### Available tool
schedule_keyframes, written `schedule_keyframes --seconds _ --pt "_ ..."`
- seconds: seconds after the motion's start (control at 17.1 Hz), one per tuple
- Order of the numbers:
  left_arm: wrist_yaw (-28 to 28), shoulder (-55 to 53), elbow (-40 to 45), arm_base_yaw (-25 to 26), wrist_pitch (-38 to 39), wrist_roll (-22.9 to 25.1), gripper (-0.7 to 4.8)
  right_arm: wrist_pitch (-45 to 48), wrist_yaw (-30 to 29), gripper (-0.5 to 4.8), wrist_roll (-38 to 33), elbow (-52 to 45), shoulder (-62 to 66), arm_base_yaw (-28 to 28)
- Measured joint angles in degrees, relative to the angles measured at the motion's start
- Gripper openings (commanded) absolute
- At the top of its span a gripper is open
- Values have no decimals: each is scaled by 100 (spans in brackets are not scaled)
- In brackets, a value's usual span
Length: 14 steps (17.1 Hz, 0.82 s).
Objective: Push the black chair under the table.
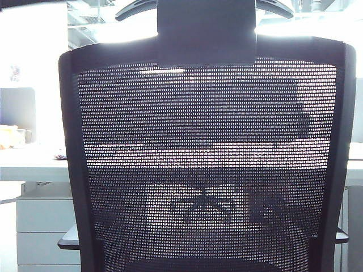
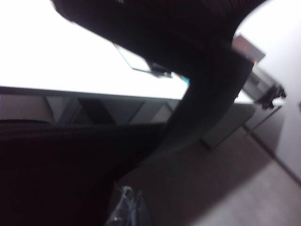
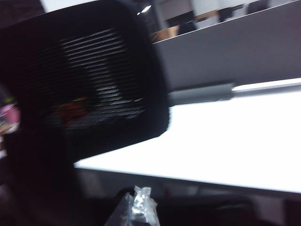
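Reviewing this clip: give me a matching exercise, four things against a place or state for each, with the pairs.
Things:
1. black chair
2. table
3. left claw
4. right claw

Places or states:
A. white top crossing behind the mesh back
B. tip shows in the left wrist view beside the chair's dark frame
C. fills the exterior view, back toward the camera
D. tip shows in the right wrist view, near the mesh headrest

Pairs: 1-C, 2-A, 3-B, 4-D

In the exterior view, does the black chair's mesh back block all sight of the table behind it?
No: the table's white top shows beside and through the black chair's see-through mesh.
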<state>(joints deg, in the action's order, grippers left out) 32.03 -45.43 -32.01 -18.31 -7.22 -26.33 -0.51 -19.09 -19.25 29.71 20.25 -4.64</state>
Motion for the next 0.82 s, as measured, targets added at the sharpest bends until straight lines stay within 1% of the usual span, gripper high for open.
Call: schedule_keyframes --seconds 0.06,0.18,0.23,0.29,0.35,0.41,0.47,0.53,0.59,0.64,0.82 --pt "-437 -186 -2 -323 157 273 -6 -219 164 -5 37 11 11 -337" --pt "-1019 -315 9 -621 562 634 -6 -907 874 -5 243 -4 17 -1080" --pt "-1351 -306 9 -669 584 769 -6 -1016 1180 -5 343 -11 59 -1475" --pt "-1661 -306 9 -667 584 844 -6 -1012 1366 -5 435 -9 118 -1670" --pt "-2192 -310 9 -656 584 940 -6 -1010 1679 -5 616 -7 249 -1974" --pt "-2439 -382 7 -651 529 1099 -6 -1012 1917 -5 734 -7 509 -2297" --pt "-2435 -470 7 -651 485 1139 -6 -1012 1987 -5 758 -9 649 -2409" --pt "-2435 -693 9 -651 450 1152 -6 -968 2240 -5 763 -7 984 -2570" --pt "-2435 -800 9 -654 411 1154 -6 -925 2398 -5 767 -9 1189 -2575" --pt "-2459 -938 9 -649 225 1152 -6 -868 2514 -5 772 -9 1340 -2538" --pt "-2566 -1274 7 -651 -164 1154 -6 -616 2509 -5 820 -9 1768 -2269"
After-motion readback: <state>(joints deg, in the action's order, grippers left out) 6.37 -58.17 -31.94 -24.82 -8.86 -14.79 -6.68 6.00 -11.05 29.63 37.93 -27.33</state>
